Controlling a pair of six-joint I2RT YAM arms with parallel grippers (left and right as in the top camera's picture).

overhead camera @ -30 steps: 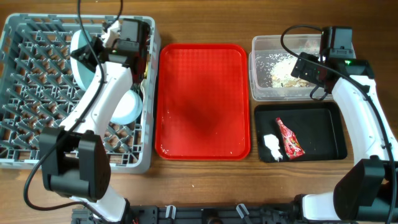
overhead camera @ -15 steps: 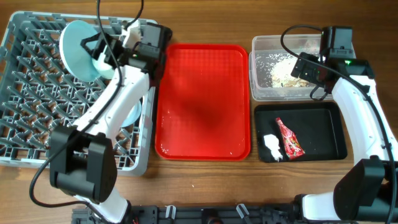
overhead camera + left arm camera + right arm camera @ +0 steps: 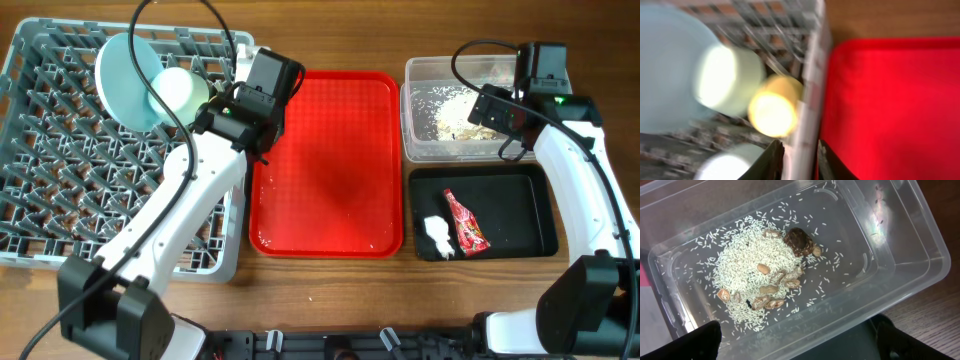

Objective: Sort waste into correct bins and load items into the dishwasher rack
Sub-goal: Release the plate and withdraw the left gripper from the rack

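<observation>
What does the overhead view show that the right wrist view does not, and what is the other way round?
Only overhead: the dishwasher rack with the plate in it, the red tray, and the black tray holding the wrapper and the tissue.
Only right wrist: single brown bits and a dark lump in the rice.
Both: the clear tub with the rice inside.

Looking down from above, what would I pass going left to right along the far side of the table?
grey rack → red tray → clear tub holding the rice scraps
</observation>
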